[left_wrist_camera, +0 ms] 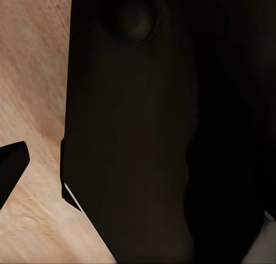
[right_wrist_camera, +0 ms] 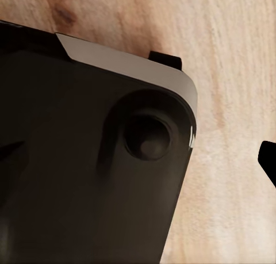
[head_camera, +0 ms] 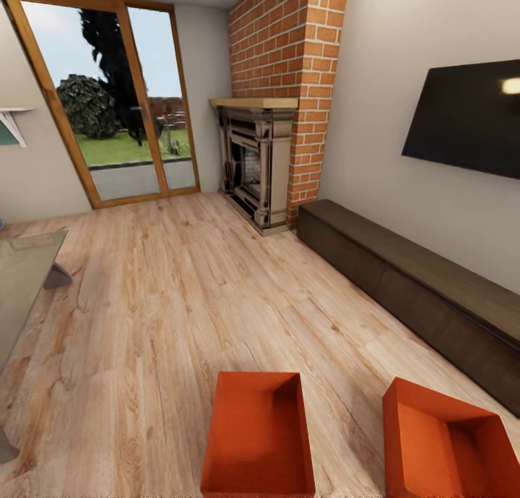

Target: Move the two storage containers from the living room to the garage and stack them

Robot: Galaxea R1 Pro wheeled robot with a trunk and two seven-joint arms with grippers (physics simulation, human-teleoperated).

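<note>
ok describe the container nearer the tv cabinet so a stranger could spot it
Follow the long dark cabinet under the wall TV toward the camera. Beside its near end, on the wood floor, sits an open orange-red container. Unlike its twin, it is turned at an angle.

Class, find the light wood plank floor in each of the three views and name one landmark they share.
Head view: the wood plank floor fills the middle, under both storage containers.
Left wrist view: a strip beside the dark robot body.
Right wrist view: around the dark robot body.
Shared landmark: the floor's wood grain.
</note>
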